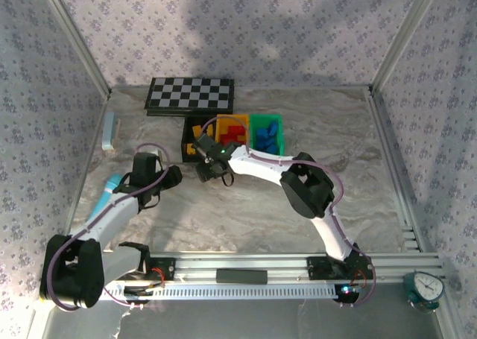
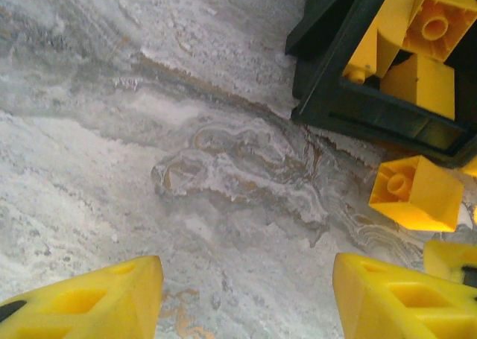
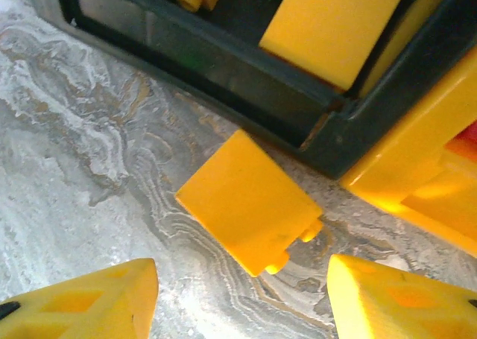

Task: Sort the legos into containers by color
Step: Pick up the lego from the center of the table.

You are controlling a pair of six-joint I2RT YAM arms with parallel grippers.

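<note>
Sorting near done, by look. Upper centre: blue legos [image 1: 266, 136] in green bin [image 1: 266, 118], red legos [image 1: 232, 134] in yellow bin [image 1: 240, 118], yellow ones in black bin [image 1: 188, 141]. One yellow brick [image 3: 250, 201] on table [image 3: 74, 168] just beside black bin. Right gripper [image 3: 242, 279] released, brick ungrasped ahead of its spread jaws. Left gripper [image 2: 246, 268] released, empty.

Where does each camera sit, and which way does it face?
Top external: above, behind the bases, looking down on table, black bin, left arm and right arm.
Left wrist: on the left arm, facing down at the black bin's corner; left fingers at bottom.
Right wrist: on the right arm, facing down at a loose yellow brick; right fingers at bottom.
Shared: both wrist views show the black bin.
</note>
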